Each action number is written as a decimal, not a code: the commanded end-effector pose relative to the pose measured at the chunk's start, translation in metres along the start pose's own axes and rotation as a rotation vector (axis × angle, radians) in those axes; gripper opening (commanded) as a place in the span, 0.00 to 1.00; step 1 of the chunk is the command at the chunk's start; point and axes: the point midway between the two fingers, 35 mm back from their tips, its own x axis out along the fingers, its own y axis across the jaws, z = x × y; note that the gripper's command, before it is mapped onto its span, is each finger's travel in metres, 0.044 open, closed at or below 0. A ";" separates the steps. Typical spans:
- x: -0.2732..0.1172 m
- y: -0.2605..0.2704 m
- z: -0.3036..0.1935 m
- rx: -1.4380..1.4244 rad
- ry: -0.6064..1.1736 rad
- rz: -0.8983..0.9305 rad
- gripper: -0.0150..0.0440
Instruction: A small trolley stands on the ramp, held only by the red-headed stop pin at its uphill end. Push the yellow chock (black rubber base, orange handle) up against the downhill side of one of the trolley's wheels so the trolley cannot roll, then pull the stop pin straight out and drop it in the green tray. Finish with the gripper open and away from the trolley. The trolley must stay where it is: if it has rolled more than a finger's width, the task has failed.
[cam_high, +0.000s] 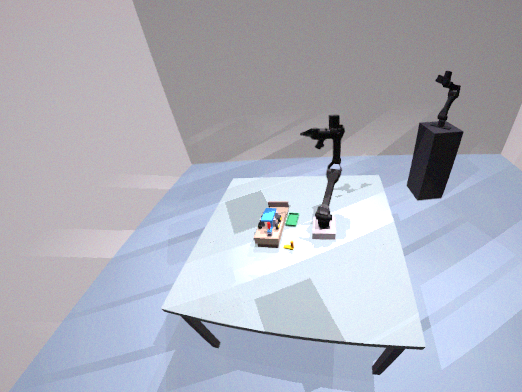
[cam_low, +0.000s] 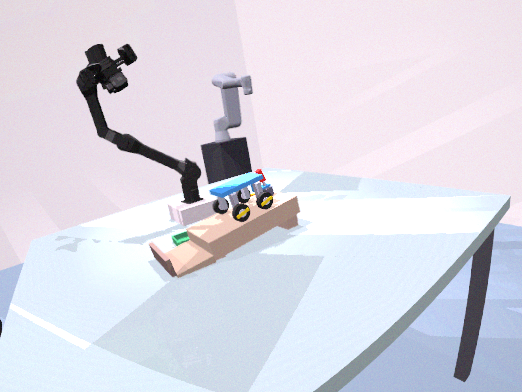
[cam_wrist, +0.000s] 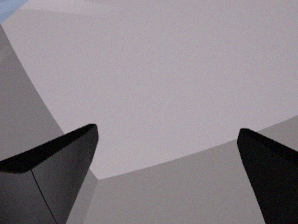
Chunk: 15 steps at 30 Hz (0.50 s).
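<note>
The trolley (cam_high: 268, 215) (cam_low: 235, 184), with a blue top and black wheels, stands on the upper part of the wooden ramp (cam_high: 266, 240) (cam_low: 250, 229). The red-headed stop pin (cam_high: 269, 226) (cam_low: 259, 172) stands upright at its uphill end. The yellow chock (cam_high: 288, 247) with its orange handle lies on the table beside the ramp's high end; I cannot make it out in the exterior view. The green tray (cam_high: 293, 219) (cam_low: 180, 238) sits beside the ramp, on the arm's side. My gripper (cam_high: 302, 133) (cam_wrist: 168, 133) is open and empty, raised high above the table, far from all of these.
The arm's pale base block (cam_high: 324, 233) (cam_low: 185, 214) stands on the table, beyond the tray from the ramp. A dark end stop (cam_high: 278, 204) (cam_low: 162, 259) closes the ramp's low end. Other arms stand on dark pedestals (cam_high: 434, 160) (cam_low: 227, 161) away from the table.
</note>
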 end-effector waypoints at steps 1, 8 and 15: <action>0.000 -0.001 0.000 0.002 -0.001 -0.001 0.89; 0.007 -0.041 0.008 0.068 -0.039 -0.042 0.58; 0.026 -0.126 0.046 0.151 -0.168 -0.064 0.58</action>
